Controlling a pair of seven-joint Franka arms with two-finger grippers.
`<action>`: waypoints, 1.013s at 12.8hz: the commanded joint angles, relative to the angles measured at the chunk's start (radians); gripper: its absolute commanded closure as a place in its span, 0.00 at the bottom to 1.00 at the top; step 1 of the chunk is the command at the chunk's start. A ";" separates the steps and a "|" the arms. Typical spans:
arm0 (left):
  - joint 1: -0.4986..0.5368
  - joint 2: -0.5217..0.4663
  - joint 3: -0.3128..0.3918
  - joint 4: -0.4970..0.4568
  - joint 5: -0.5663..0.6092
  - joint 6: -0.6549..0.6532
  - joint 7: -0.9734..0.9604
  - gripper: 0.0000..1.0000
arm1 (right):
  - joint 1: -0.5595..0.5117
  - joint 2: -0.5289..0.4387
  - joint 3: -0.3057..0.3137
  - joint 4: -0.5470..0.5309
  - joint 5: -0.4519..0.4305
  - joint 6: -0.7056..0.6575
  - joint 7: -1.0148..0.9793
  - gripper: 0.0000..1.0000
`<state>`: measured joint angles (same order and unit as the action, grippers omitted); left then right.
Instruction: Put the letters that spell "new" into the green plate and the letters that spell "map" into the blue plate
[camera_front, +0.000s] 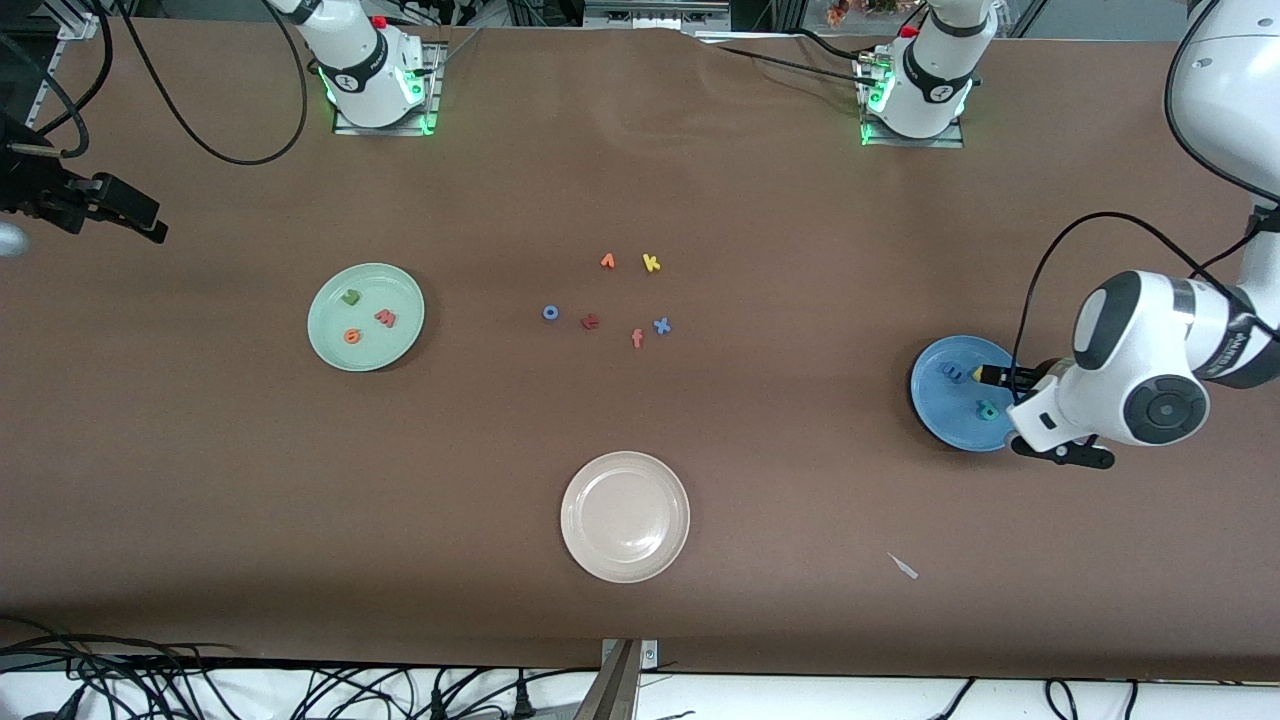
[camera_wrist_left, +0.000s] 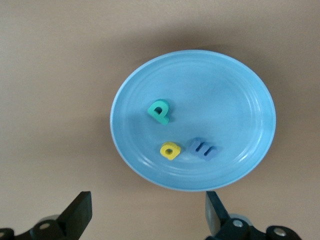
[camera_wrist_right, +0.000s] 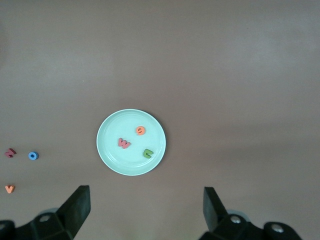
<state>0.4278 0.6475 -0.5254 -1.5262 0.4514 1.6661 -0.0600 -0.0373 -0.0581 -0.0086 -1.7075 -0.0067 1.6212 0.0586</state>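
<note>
The left end effector (camera_wrist_left: 145, 217) hangs spread and empty over the blue plate (camera_wrist_left: 250, 90) holding m, a, p, so lift straight up; the right end effector (camera_wrist_right: 145, 212), likewise spread, waits high up near the green plate (camera_wrist_right: 107, 125) holding n, e, w.

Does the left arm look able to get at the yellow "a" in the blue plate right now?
Probably yes: the left gripper hangs open over the blue plate, and the yellow "a" lies uncovered beside the blue "m", which crowds one side.
</note>
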 joint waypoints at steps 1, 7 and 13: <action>0.002 -0.020 -0.002 0.054 -0.040 -0.065 0.011 0.00 | -0.015 -0.003 0.013 0.003 -0.001 -0.007 -0.014 0.00; -0.236 -0.323 0.355 -0.031 -0.339 -0.057 0.022 0.00 | -0.015 -0.003 0.015 0.005 -0.001 -0.007 -0.011 0.00; -0.336 -0.575 0.427 -0.081 -0.371 -0.052 0.020 0.00 | -0.015 -0.005 0.021 0.003 -0.001 -0.009 -0.006 0.00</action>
<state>0.1222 0.1491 -0.1283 -1.5478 0.1297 1.6027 -0.0557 -0.0377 -0.0581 -0.0001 -1.7089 -0.0066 1.6205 0.0586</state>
